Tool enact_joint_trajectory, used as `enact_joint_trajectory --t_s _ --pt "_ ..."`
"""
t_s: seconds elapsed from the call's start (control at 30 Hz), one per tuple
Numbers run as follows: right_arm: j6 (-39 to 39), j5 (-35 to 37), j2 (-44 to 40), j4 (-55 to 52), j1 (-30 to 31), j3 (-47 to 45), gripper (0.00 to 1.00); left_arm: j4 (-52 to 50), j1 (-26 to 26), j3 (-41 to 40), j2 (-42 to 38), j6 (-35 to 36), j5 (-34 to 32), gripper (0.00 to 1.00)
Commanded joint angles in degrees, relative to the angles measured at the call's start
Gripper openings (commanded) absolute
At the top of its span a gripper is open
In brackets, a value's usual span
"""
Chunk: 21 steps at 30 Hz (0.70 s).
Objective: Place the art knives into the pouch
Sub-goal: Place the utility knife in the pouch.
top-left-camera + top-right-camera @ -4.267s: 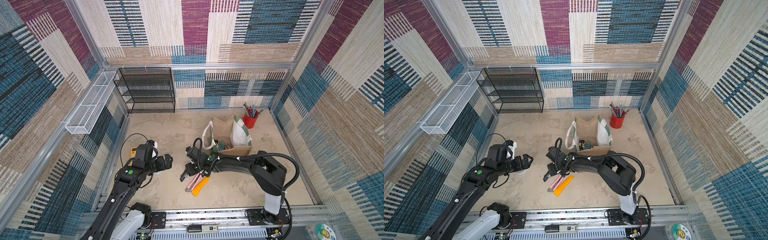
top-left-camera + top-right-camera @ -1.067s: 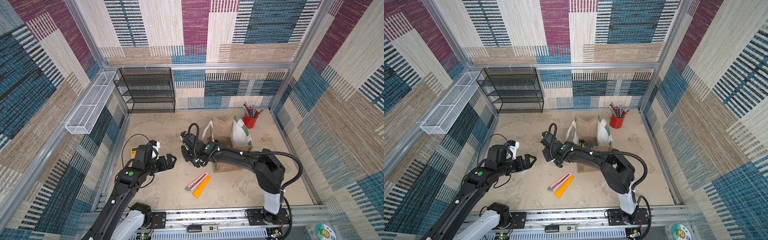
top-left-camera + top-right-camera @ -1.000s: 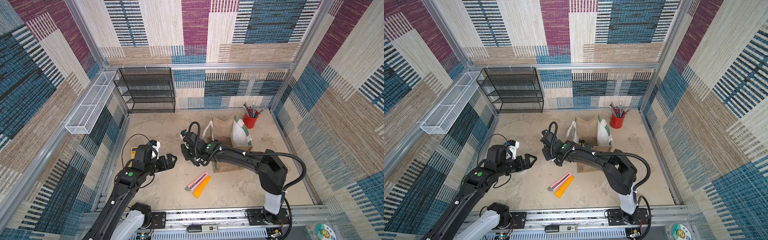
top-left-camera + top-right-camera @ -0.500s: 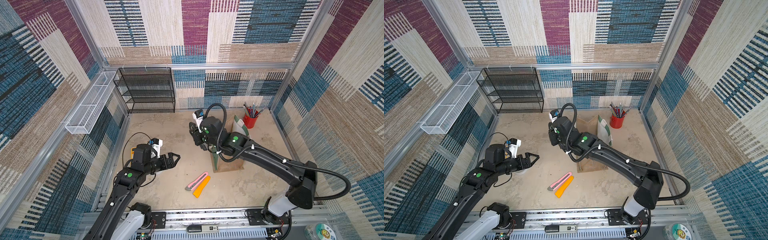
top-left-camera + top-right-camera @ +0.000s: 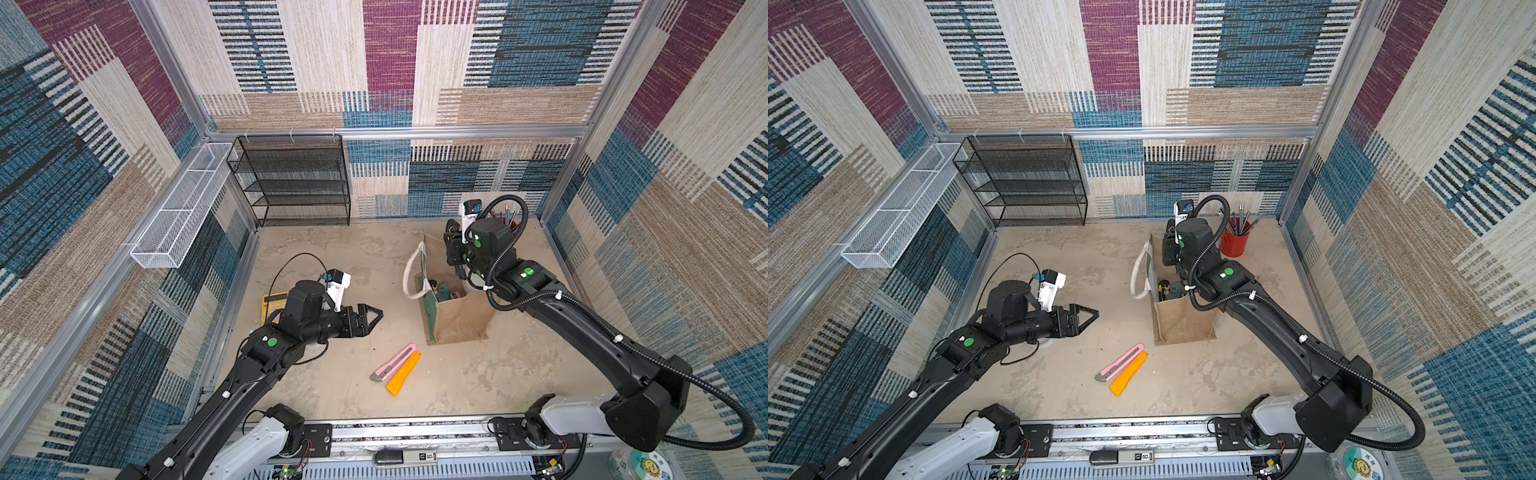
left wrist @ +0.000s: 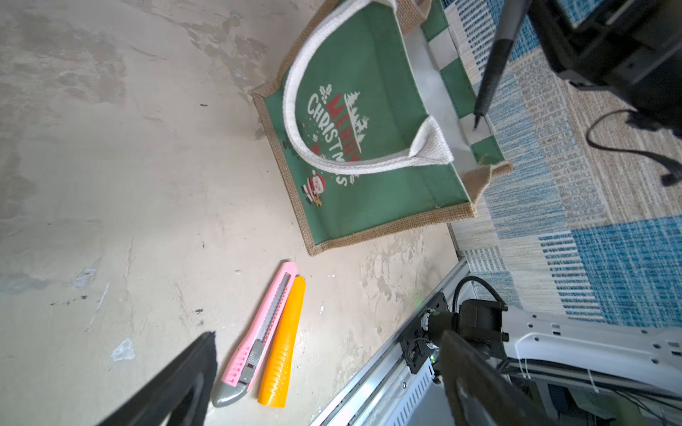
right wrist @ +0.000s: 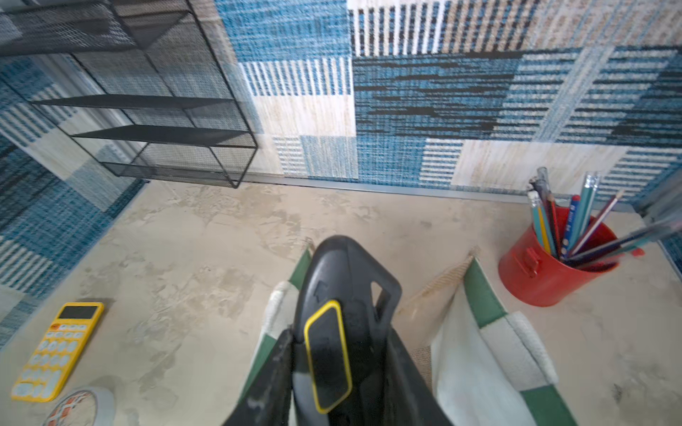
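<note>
Top views both show the left gripper (image 5: 371, 319) hovering off the floor with its jaws spread and nothing between them, pointing toward the pouch (image 5: 457, 320), which stands upright well to its right. Between the two, a pink cutter (image 5: 394, 362) and an orange tool (image 5: 403, 373) lie touching side by side on the floor; we judge neither to be our piece. The right gripper (image 5: 458, 269) hovers over the pouch's open mouth, but from above its arm hides what it carries. The left wrist view fills that gap: a slender dark shaft, which we take for the art knife (image 6: 492, 70), hangs point-down from the right gripper, clamped at its upper end, its tip level with the green-and-white trim and just over the opening. So pickup and carry look done to us; lowering, letting go and pulling clear are left. The right wrist view adds the pouch walls on either side of its jaws and the red pencil cup (image 7: 553, 273) just beside the pouch, though there we cannot tell the knife from the finger.
</note>
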Motion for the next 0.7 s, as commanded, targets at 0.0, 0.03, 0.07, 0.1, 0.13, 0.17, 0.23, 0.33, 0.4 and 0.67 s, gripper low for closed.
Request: enact_joint_trajectory --t_s 0.0,0.03,0.07,0.1,0.13,0.17,0.23,0.33,0.4,0.67 --pt "0.26 -2.6 1.26 4.41 -1.54 -1.01 0.18 1.58 -2.48 1.17 2.05 0.74 -4.15 0.96" --pt "0.38 -2.71 1.77 4.63 -1.93 -1.32 0.2 1.58 -3.2 1.23 2.77 1.38 -4.95 0.96" --pt "0.5 -2.85 2.27 4.73 -2.2 -1.43 0.29 1.51 -3.86 1.07 3.72 2.19 -6.39 0.95" --pt "0.51 -3.32 2.71 4.53 -2.41 -1.24 0.43 1.25 -4.1 0.88 4.66 2.89 -7.15 0.96" --pt "0.08 -3.83 3.05 4.26 -2.43 -0.93 0.57 1.0 -4.13 0.63 5.46 3.29 -7.44 0.96" --pt "-0.44 -5.0 3.48 3.74 -2.4 -0.3 0.71 0.56 -4.21 0.58 6.38 3.73 -7.5 0.96" --pt "-1.13 -6.78 3.8 2.11 -2.39 1.25 0.88 0.17 -4.3 0.51 7.71 4.37 -7.32 0.95" --pt "-1.66 -7.33 2.35 2.38 -2.43 1.17 1.0 0.23 -4.56 0.15 8.46 4.58 -7.56 0.96" --pt "-1.87 -8.3 0.86 3.24 -2.43 0.28 1.0 0.17 -4.73 0.19 8.57 4.86 -8.0 0.95" --pt "-1.49 -16.47 -4.04 5.44 -2.46 -2.94 1.0 0.17 -5.16 0.08 8.89 5.83 -8.59 0.9"
